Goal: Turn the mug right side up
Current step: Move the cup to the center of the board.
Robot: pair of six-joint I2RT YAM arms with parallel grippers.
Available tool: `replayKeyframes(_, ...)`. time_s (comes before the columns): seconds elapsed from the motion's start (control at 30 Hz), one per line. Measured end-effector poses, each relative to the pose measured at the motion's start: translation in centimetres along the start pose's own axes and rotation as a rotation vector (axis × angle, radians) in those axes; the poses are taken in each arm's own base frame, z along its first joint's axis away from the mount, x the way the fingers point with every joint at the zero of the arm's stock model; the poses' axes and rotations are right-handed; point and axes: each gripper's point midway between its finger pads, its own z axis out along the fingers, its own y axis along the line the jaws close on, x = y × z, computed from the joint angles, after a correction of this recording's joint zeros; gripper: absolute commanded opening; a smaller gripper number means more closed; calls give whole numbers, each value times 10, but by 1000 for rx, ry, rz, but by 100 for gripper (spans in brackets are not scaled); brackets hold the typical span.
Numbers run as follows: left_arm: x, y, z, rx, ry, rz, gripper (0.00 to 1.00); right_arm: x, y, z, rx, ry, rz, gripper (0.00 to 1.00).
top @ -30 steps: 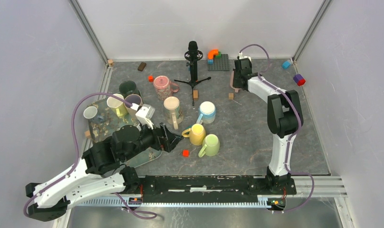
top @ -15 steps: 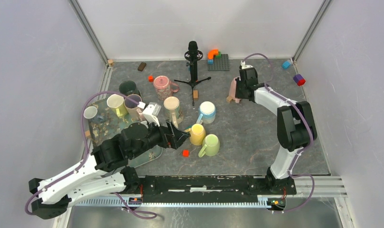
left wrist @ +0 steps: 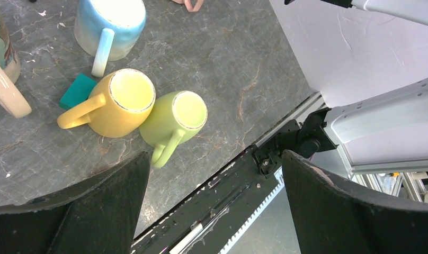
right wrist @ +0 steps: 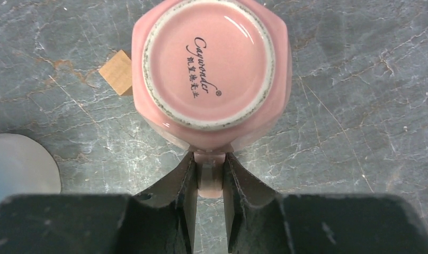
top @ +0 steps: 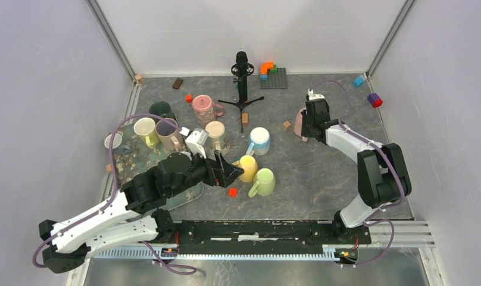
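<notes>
Item: pink mug (right wrist: 212, 69), upside down on the counter (top: 321, 179), toward 2 o'clock of the counter's middle. It sits nearer the arms than a second ago, when it was up by the far edge at about 1 o'clock. Its flat base faces up, ringed by a pale speckled band with a dark printed maker's mark inside. The body is faceted and the rim is down on the stone. The handle points to 6 o'clock in the wrist view. A small wooden block (right wrist: 116, 72) lies just beside the mug at 10 o'clock. Right end effector (right wrist: 209, 166): drawn back with the mug, its fingers together on the handle, one on each side. Left end effector (left wrist: 214, 159): fingers wide apart and holding nothing. It has advanced toward 3 o'clock since the earlier frames and now hangs above the upside-down yellow mug (left wrist: 119, 103) and green mug (left wrist: 177, 116), which touch.
</notes>
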Motion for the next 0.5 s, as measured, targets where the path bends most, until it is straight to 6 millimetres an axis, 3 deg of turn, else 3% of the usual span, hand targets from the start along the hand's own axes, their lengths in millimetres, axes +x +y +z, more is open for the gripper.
replayKeyframes(0.1,2,0,2,3,3,-4,100,1,-3,0,18,0,-9,40)
replayKeyframes(0.27,7,0,4,9,20,-5,100,1,-8,0,45,-4,-16,46)
replayKeyframes(0.5,6,-2,6,19,14,-8,100,-2,-13,-3,73,0,-22,46)
